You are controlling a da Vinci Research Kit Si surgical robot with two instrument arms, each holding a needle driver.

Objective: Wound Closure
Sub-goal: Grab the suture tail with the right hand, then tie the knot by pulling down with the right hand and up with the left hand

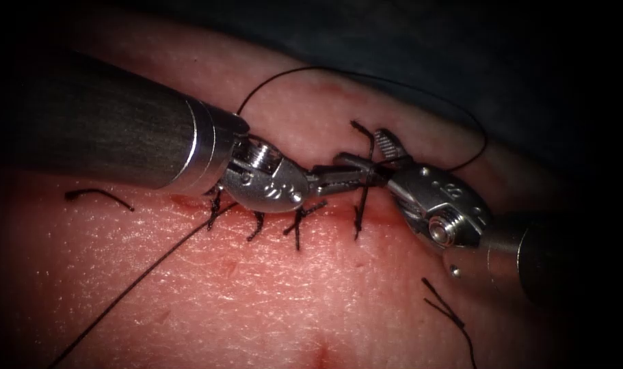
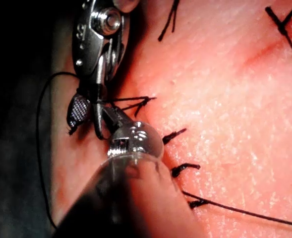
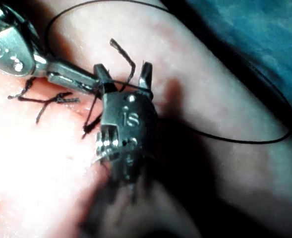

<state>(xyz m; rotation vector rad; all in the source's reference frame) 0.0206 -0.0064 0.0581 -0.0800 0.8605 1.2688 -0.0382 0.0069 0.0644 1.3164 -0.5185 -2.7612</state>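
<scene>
a close view of a piece of pale pink tissue [image 1: 270, 301] with a cut [image 1: 338, 208] running across it, wet with a little red fluid [image 1: 188, 201]. along the cut sit several finished stitches [image 1: 256, 225], short dark knots with trimmed tails, all lying left of the point where the two tools meet.

the left tool [image 1: 345, 176] reaches in over the cut. its jaws are pressed together, slim and straight, pinching the thread [image 1: 366, 147] right at the newest stitch [image 1: 359, 212], the one furthest right along the cut. the right tool [image 1: 379, 152] meets it tip to tip from the other side of that stitch. its jaws stand spread, one ridged jaw lifted clear, and the thread passes between them; they hold nothing.

from behind the left tool's wrist the thread rises in a wide loop over the far side of the cut, behind both tools, and curves back down to the right tool. another long strand runs from the stitches, on the near side of the cut, away toward the viewer. loose cut ends of thread [image 1: 99, 197] lie on the tissue, well apart from the cut on its near side.

i cannot make out the needle anywhere near the cut, so i cannot say where it lies or whether it is in the tissue.

as a judgement, this looks like knot work on the newest stitch. what it calls for is a steady hold by the left tool, and care that the open right jaws take only the intended strand.
</scene>
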